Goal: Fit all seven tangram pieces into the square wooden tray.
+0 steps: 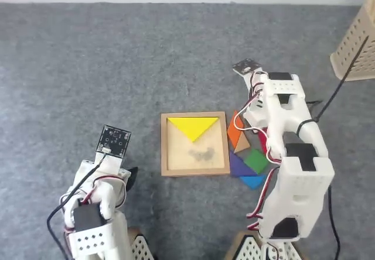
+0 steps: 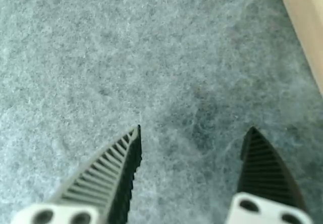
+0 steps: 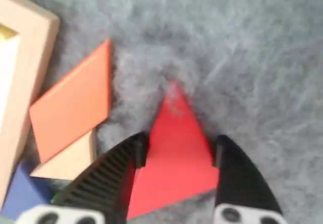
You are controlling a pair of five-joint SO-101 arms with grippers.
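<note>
One red triangle sits clamped between the right claw's fingers.

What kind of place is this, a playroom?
More likely a robot test bench: two robot arms, left gripper and right gripper, stand at a grey-covered table, with a tangram tray beside loose pieces such as the red triangle.

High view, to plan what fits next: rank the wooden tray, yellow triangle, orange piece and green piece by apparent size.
1. wooden tray
2. yellow triangle
3. orange piece and green piece: they look about alike, and the right arm beside them may hide part of each, so they are left unranked.
</note>
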